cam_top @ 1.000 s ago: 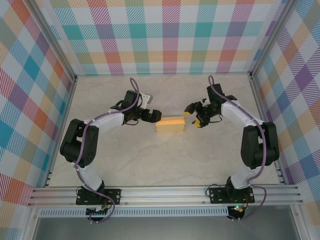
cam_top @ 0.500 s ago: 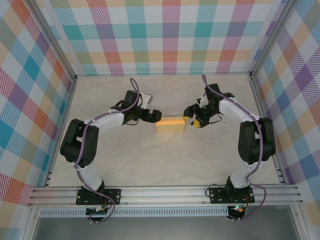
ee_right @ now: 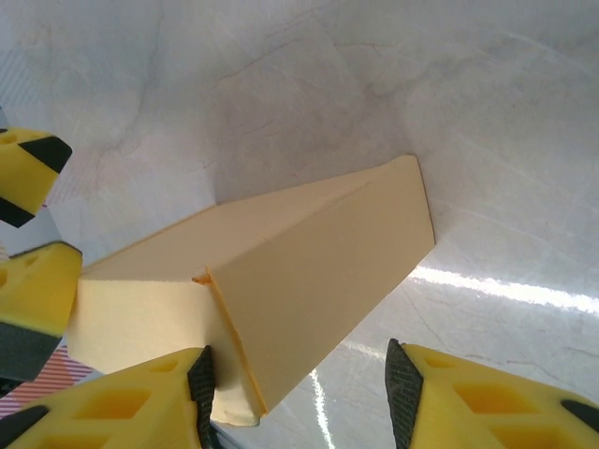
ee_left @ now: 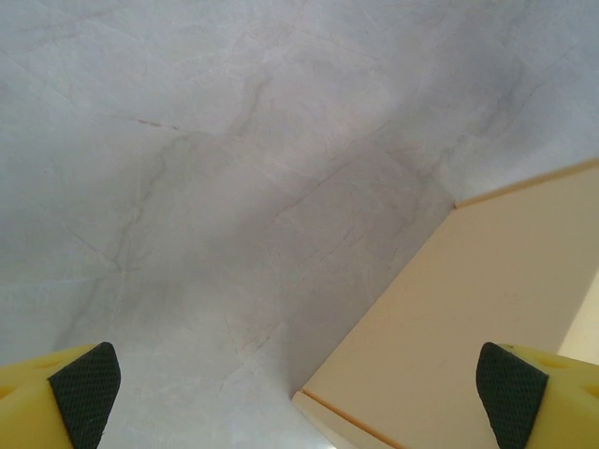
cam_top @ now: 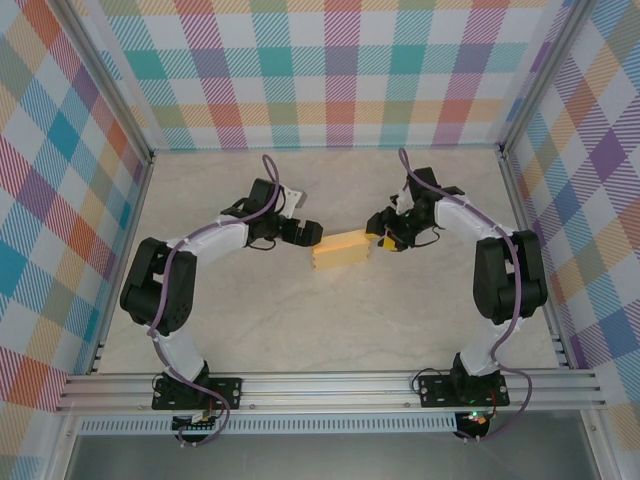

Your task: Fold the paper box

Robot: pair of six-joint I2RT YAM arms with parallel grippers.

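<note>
The paper box (cam_top: 341, 250), a small yellow-orange closed card box, lies mid-table, slightly askew. My left gripper (cam_top: 305, 232) sits at its left end, open wide. In the left wrist view, the box's corner (ee_left: 487, 309) reaches in beside the right finger (ee_left: 510, 398) of the left gripper (ee_left: 298, 393). My right gripper (cam_top: 378, 232) is at the box's right end, jaws half narrowed and open. In the right wrist view, the box's end (ee_right: 309, 262) sits between the jaws of the right gripper (ee_right: 301, 393). The left pad (ee_right: 201, 388) is against the end flap and the right pad (ee_right: 402, 393) stands apart.
The pale marbled tabletop (cam_top: 330, 320) is bounded by plaid walls (cam_top: 340, 70) at the back and sides and by aluminium rails (cam_top: 330, 390) at the near edge. The left gripper's yellow fingers (ee_right: 33, 299) show past the box's far end in the right wrist view.
My right gripper has narrowed and shifted left and slightly back against the box's end. The box has turned a little, its right end now farther back. The left arm is unmoved.
</note>
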